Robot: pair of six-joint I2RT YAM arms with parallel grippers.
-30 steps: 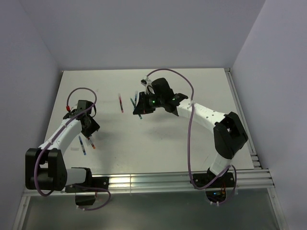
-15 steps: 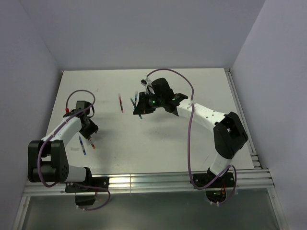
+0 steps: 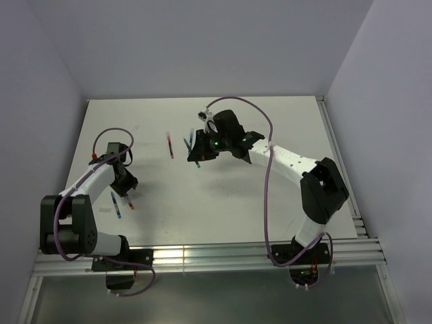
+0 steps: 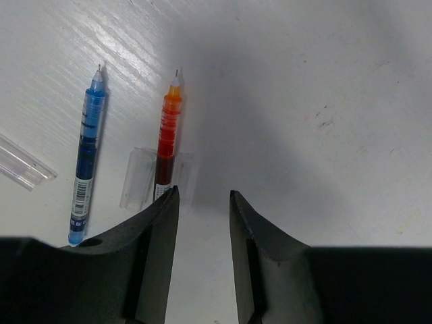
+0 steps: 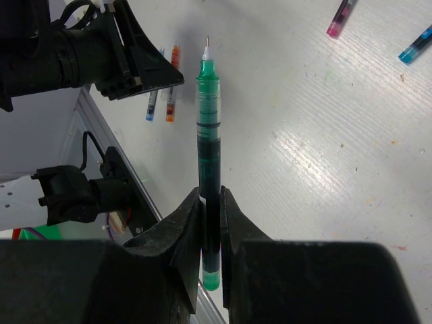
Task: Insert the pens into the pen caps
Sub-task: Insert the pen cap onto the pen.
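A blue pen [image 4: 86, 155] and a red pen [image 4: 167, 145] lie side by side on the white table, tips pointing away from my left gripper [image 4: 202, 199]. That gripper is open and empty. It hovers just behind the red pen's rear end, which its left fingertip [image 4: 165, 209] hides. Clear plastic tubes [image 4: 137, 177] that look like pen caps lie beside the red pen's rear. My right gripper [image 5: 210, 199] is shut on a green pen [image 5: 208, 128] and holds it above the table, tip forward. In the top view it is mid-table [image 3: 198, 152].
Another clear tube [image 4: 21, 163] lies left of the blue pen. A red pen [image 3: 169, 145] lies left of the right gripper. Short pink [image 5: 339, 18] and blue [image 5: 414, 44] pieces lie far right in the right wrist view. White walls enclose the table.
My left arm has swung slightly, its gripper easing a little toward the two pens and narrowing slightly. The right arm and green pen have not moved.
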